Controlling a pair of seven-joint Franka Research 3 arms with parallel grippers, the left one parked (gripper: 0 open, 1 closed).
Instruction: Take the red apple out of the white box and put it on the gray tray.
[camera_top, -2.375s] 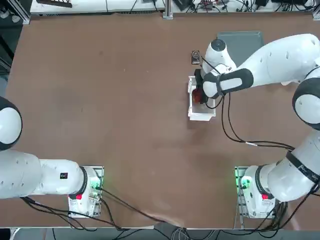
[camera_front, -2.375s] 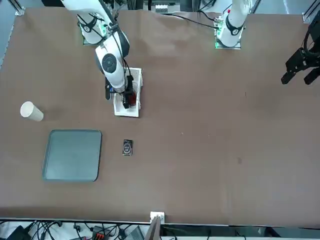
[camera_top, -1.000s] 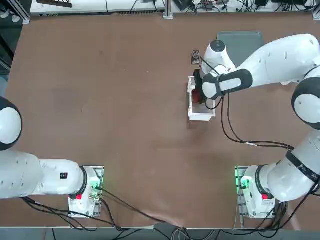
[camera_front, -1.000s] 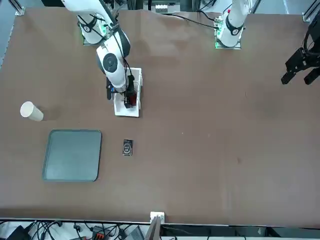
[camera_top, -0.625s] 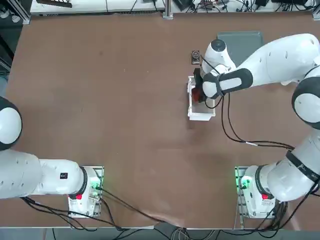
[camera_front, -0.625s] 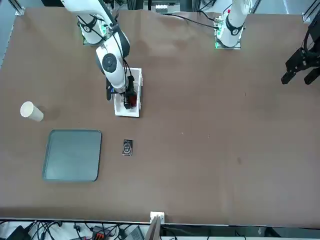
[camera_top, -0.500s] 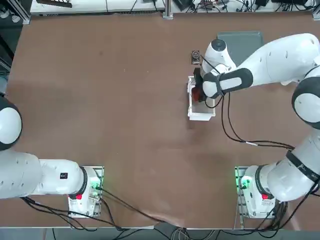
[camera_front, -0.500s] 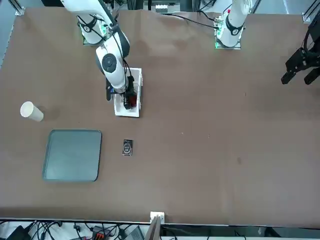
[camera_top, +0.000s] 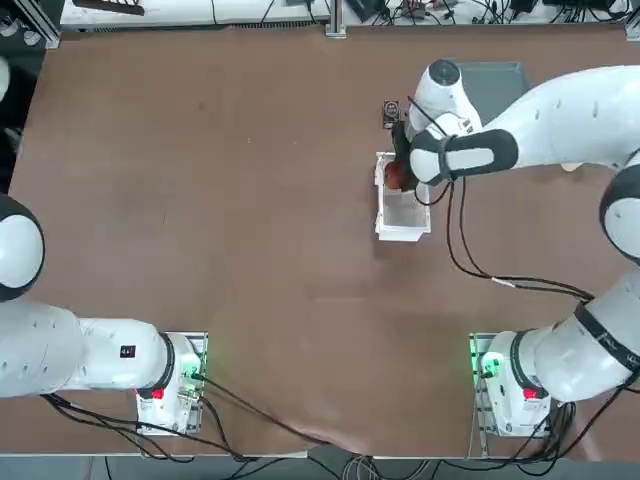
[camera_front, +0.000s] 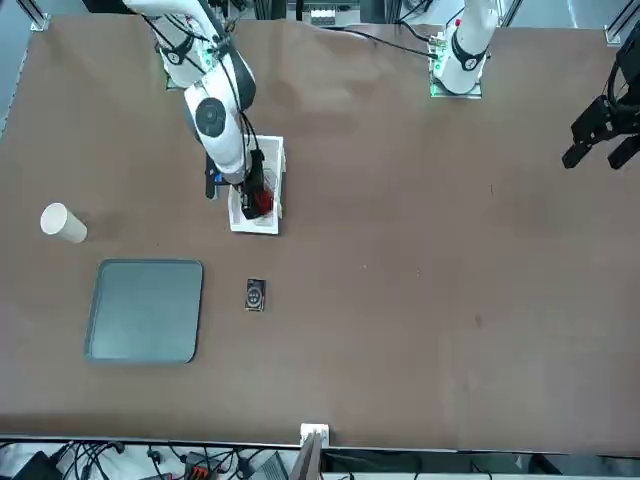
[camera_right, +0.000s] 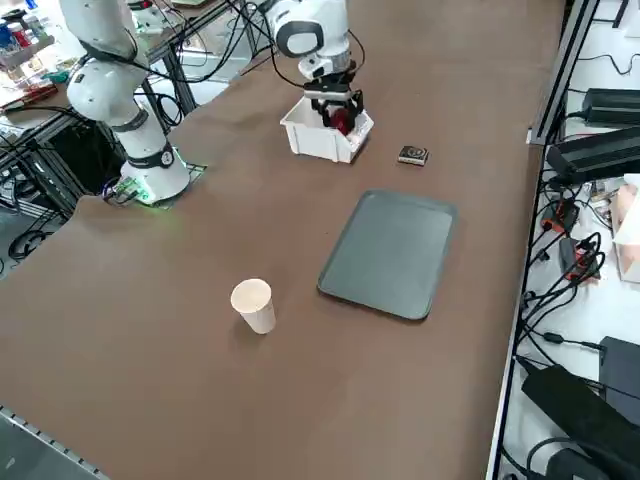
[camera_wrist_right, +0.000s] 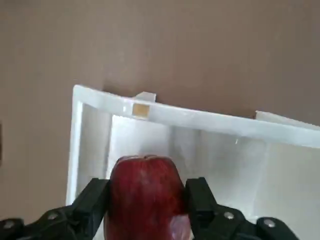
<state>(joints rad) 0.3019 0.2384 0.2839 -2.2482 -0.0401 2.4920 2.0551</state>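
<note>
One small white open-top box with thin walls (camera_right: 318, 140) stands on the brown worktop (camera_top: 240, 250), and a round red apple with a glossy skin (camera_wrist_right: 145, 200) is at its opening. The black two-finger right gripper (camera_wrist_right: 147, 202) has the apple pinched, with one finger against each side of the fruit. In the right side view the apple shows at the box's mouth, beneath the gripper; whether it touches the box's floor cannot be told. In the top view the apple overlaps the end of the box away from the arms' bases, and the rest of the interior that shows is bare white. A small tan patch (camera_wrist_right: 141, 110) marks the rim of the box.

A flat gray-green rectangular tray with rounded corners and a low rim (camera_right: 390, 254) lies apart from the box, and its surface holds nothing. Near the tray, a white paper cup (camera_right: 254, 305) rests on the worktop; in the front view it is tipped in appearance, though in the right side view it stands with its open end up. A small dark rectangular object with a round light-coloured face (camera_front: 255, 295) lies between the box and the tray, touching neither.
</note>
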